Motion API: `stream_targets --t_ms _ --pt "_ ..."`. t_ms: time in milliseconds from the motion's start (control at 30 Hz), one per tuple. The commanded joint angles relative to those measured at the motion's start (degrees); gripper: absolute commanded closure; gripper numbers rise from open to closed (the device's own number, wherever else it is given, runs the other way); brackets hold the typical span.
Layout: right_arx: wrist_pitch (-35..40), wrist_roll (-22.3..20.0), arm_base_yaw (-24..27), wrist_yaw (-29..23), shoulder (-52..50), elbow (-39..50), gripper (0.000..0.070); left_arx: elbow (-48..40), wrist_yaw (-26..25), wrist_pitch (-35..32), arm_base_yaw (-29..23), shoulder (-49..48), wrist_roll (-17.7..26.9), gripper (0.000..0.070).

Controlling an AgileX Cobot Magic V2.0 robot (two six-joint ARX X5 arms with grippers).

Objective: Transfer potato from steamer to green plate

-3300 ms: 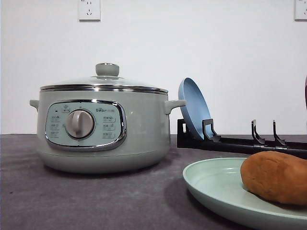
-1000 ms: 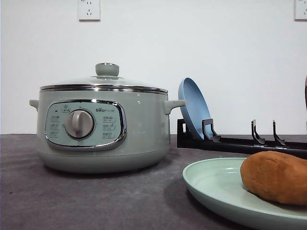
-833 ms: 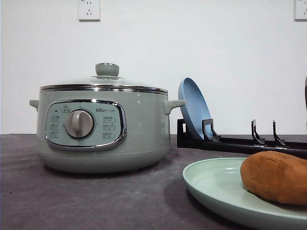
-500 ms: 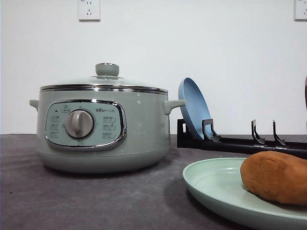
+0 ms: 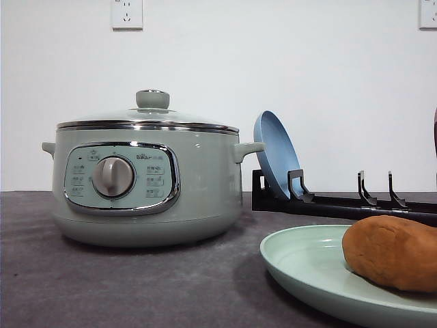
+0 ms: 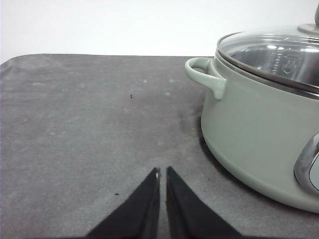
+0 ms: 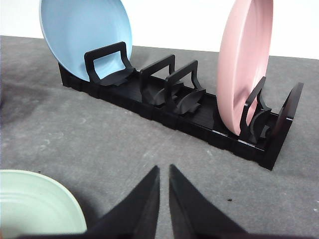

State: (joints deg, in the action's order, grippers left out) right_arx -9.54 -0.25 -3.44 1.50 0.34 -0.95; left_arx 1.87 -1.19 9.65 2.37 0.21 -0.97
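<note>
Orange-brown potato (image 5: 392, 253) on green plate (image 5: 300, 263); both fingers (image 6: 161, 174) (image 7: 163, 172) closed, empty, apart from it.

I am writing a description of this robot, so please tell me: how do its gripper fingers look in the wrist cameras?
The left gripper has two matte black fingers, flat and wedge-shaped, tapering to sharp tips. The right gripper has the same black, pointed fingers. The fingers carry no visible markings or cables, and the arms themselves cannot be described from these pictures.
</note>
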Motion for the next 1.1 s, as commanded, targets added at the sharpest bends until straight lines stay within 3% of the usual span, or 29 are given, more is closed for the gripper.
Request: stream_targets --t_ms 0,1067 --pt "0.8 -0.6 -0.2 0.0 -0.1 0.3 0.0679 -1.2 0.3 -0.6 0.0 0.0 -0.2 0.0683" --pt "0.8 -0.6 -0.2 0.0 -0.1 0.3 0.0679 -1.2 0.3 -0.6 0.0 0.0 -0.2 0.0683"
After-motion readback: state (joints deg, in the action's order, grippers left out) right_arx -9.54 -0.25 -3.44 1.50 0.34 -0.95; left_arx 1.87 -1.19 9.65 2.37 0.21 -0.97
